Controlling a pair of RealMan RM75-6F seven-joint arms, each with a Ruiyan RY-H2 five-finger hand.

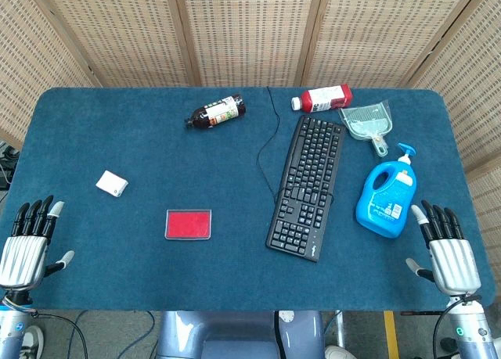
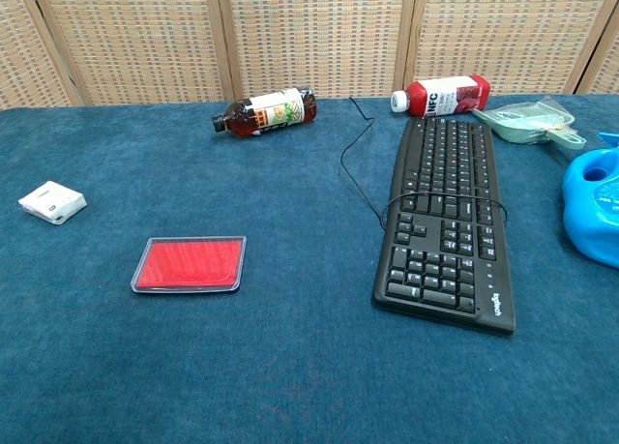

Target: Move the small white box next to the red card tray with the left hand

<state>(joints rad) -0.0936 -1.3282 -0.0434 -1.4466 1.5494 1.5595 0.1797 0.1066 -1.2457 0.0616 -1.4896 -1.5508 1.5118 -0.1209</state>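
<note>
So far nothing is held on the wide table covered in blue felt (image 1: 117,140). Right of centre lies the long black computer keyboard (image 1: 307,187), with a blue plastic detergent jug (image 1: 386,199) further right. The flat red card tray with a clear rim (image 1: 188,224) sits near the front, left of centre. The small white box (image 1: 112,183) lies up and to the left of that tray, apart from it. At the near left corner the left hand (image 1: 25,245) hovers above the felt, fingers spread and empty; the right hand (image 1: 448,248) at the near right corner is likewise spread and empty. To do this well, I judge the left hand should reach forward over the box, pinch its short sides squarely, lift just clear of the felt, and set it down just beside the tray's left edge without nudging the tray.
</note>
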